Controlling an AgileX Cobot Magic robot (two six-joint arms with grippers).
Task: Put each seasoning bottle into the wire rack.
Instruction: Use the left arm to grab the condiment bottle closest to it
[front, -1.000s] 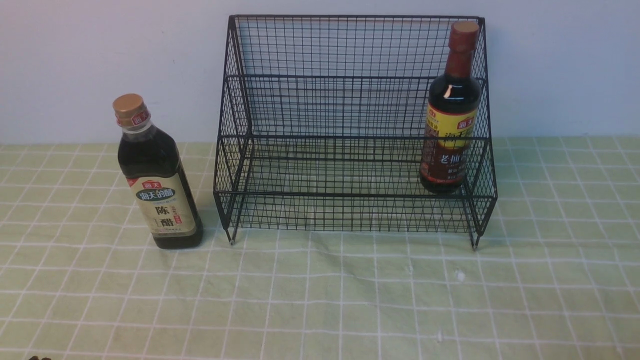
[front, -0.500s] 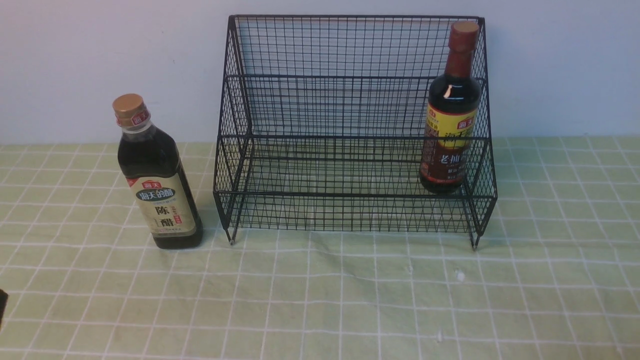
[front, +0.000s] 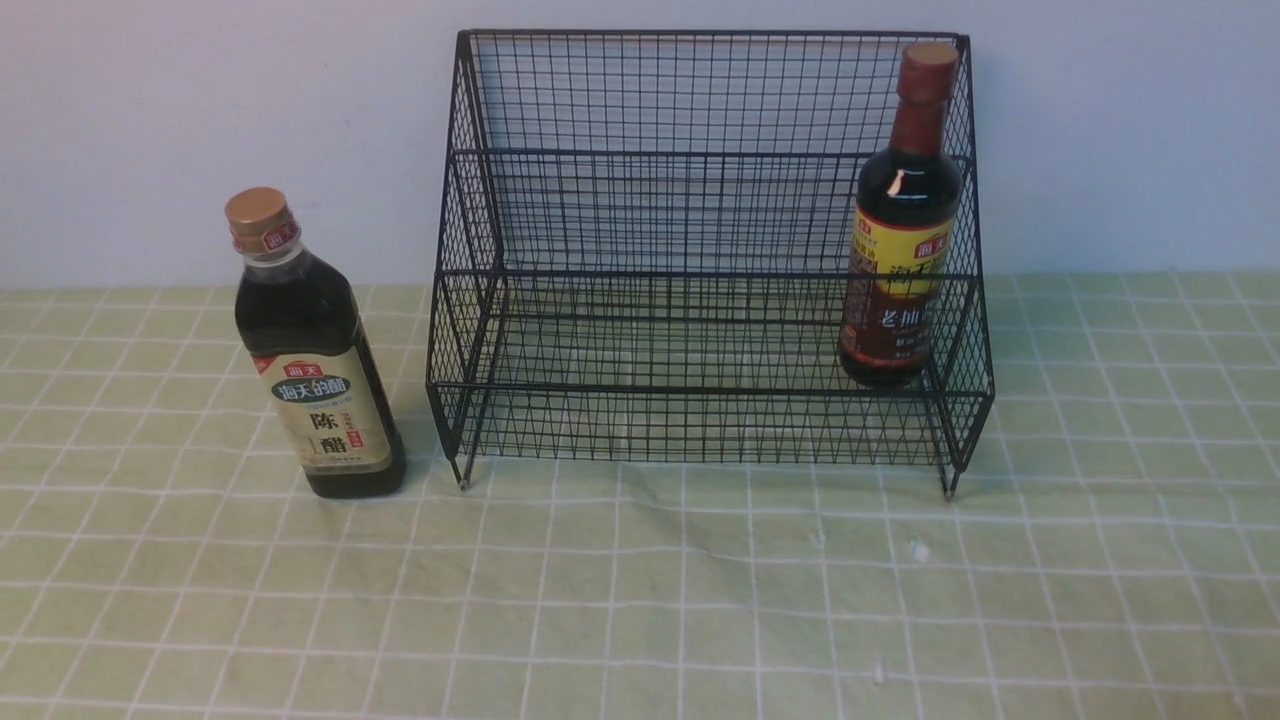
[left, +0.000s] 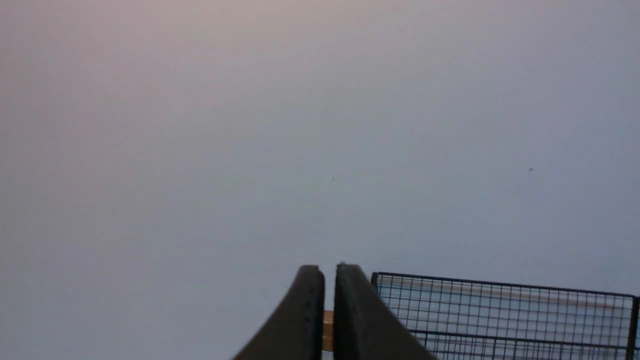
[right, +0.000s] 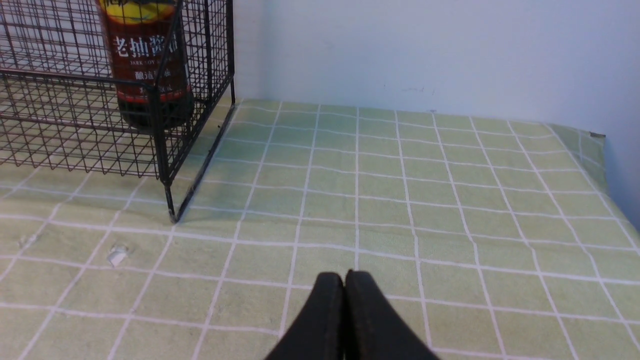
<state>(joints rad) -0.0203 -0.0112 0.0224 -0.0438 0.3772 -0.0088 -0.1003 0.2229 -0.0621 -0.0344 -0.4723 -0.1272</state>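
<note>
Low over the tablecloth (right: 450, 200), right claw (right: 344, 275) points forward, jaws together.

place: staged kitchen-style tabletop | signs: green checked tablecloth (front: 640, 600), bare pale wall (front: 200, 100) — wire rack (front: 690, 275) with a sauce bottle (front: 900, 300)

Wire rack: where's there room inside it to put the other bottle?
Inside the rack, everything is bare from the left wall across to the red-capped bottle, which fills the right end. Outside, the tablecloth in front is wide open. The gold-capped bottle stands close by the rack's left side, so that gap is tight.
</note>
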